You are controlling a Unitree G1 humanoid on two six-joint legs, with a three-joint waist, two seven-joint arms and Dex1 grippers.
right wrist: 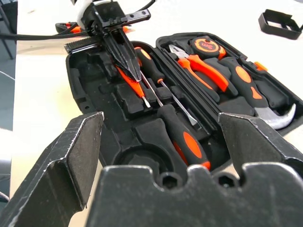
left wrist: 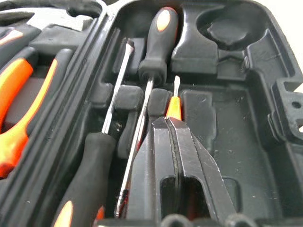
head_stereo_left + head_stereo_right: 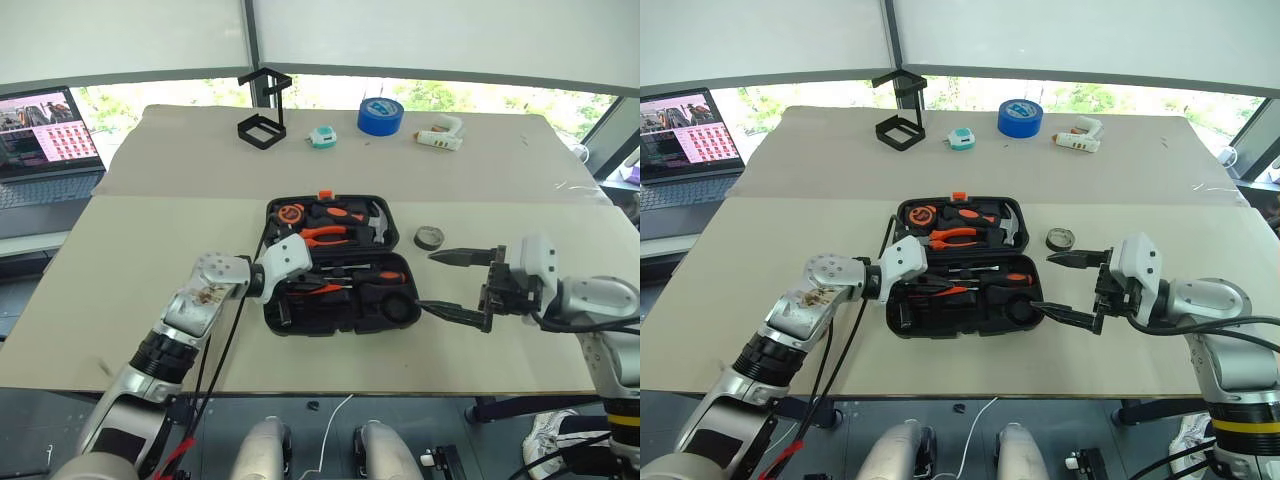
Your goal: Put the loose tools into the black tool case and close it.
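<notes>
The black tool case lies open at the middle of the table. My left gripper reaches into its near half from the left. It is shut on a slim orange tester pen, whose tip pokes out past the fingertips just above the moulded slots. Two orange-and-black screwdrivers lie in the slots beside it. My right gripper hangs open at the case's right edge, holding nothing. A small dark grey tape roll rests on the table right of the case, just beyond the right gripper.
The case's far half holds orange pliers, a hammer and a tape measure. At the back of the table stand a black wire-frame stand, a teal tape measure, a blue tape roll and a white object. A laptop sits far left.
</notes>
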